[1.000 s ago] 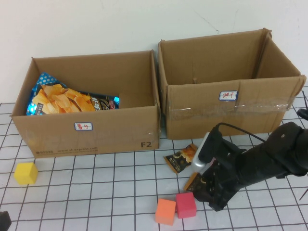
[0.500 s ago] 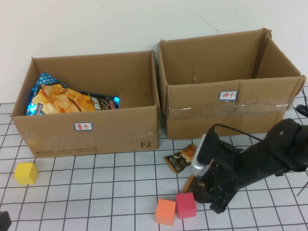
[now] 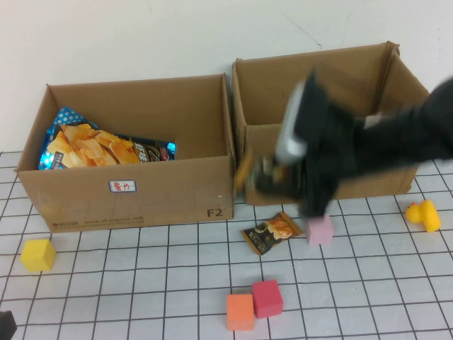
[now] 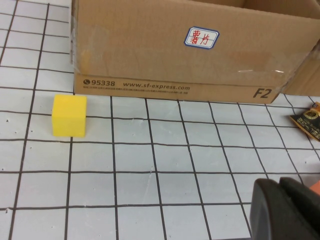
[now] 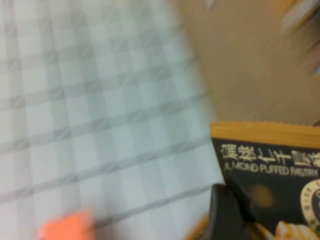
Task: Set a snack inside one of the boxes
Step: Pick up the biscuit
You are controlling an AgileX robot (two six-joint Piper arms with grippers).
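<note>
two cardboard boxes (image 3: 134,159) (image 3: 333,120), three snack packets (image 3: 270,232) (image 3: 106,147) (image 5: 272,175), four cubes (image 3: 37,254) (image 3: 240,312) (image 3: 267,298) (image 3: 320,230), one yellow duck (image 3: 423,214)

Gridded table (image 3: 141,269) carrying two cardboard boxes (image 3: 134,159); before them lie a snack packet (image 3: 269,232), yellow (image 3: 37,254), orange (image 3: 241,312), red (image 3: 267,298) and pink cubes (image 3: 320,230), and a rubber duck (image 3: 422,214).

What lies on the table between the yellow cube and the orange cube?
Only bare grid table lies between the yellow cube and the orange cube, as the high view shows.
</note>
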